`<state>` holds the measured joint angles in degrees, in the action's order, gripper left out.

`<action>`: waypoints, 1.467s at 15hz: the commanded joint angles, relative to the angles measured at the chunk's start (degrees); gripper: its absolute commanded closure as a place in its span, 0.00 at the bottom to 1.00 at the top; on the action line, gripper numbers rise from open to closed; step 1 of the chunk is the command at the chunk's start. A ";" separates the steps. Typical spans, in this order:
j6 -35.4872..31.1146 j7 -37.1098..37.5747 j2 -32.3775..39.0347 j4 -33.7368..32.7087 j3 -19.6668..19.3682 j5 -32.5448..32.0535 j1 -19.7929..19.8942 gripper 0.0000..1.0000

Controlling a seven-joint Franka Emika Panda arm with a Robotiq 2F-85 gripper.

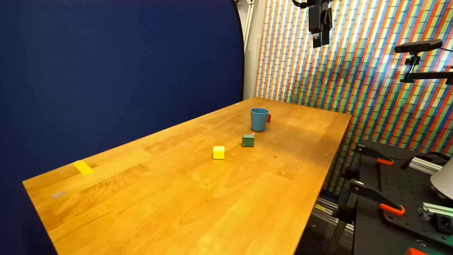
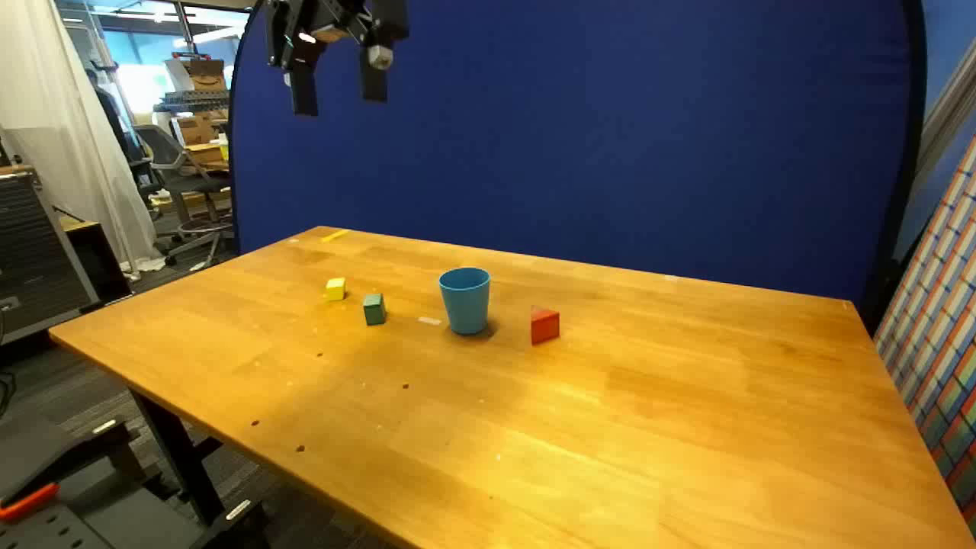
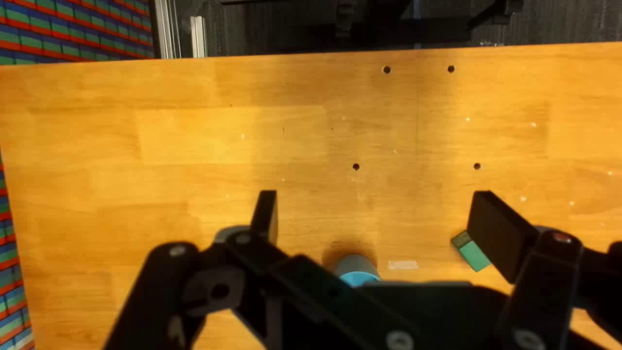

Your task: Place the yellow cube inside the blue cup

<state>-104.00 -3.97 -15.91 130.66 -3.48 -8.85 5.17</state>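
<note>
Two fingers [image 2: 304, 91] hang well above the blue cup [image 2: 466, 306], spread wide apart with nothing held between them. The yellow cube [image 1: 218, 152] sits on the surface [image 2: 686, 427] outside the cup and well apart from it; the green cube [image 2: 374, 309] stands nearer the cup, roughly between the two. Near the cup's base, on the side away from the yellow cube, is a red block [image 2: 545, 325]. The pick seems not yet begun.

The likeliest trouble is at the grasp. No yellow cube shows in the wrist view, so lining up may have to lean on the exterior views, and a misjudged depth could close the fingers on air or press them into the surface. Spread this wide, they could also knock the green cube, which stands on the cup's side of the target. The yellow strip [image 1: 83, 167], farther from the cup than the cube, shares its colour and could draw the eye wrongly.

At the cup, carrying too low would clip the rim; with its base narrower than its mouth, the cup may tip or slide toward the red block. An off-centre release could bounce the cube off the rim.
</note>
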 commanded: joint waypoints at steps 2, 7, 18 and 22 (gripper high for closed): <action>0.10 0.08 -0.02 -0.41 -0.34 -0.07 -0.38 0.00; 0.10 0.08 -0.05 -0.59 -0.34 -0.07 -0.38 0.00; -15.38 2.23 19.43 -2.74 5.10 0.96 -5.82 0.00; -22.11 1.34 31.86 -7.45 8.28 1.42 -9.40 0.00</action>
<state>-123.39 -1.76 7.66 128.82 3.42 -8.27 -2.49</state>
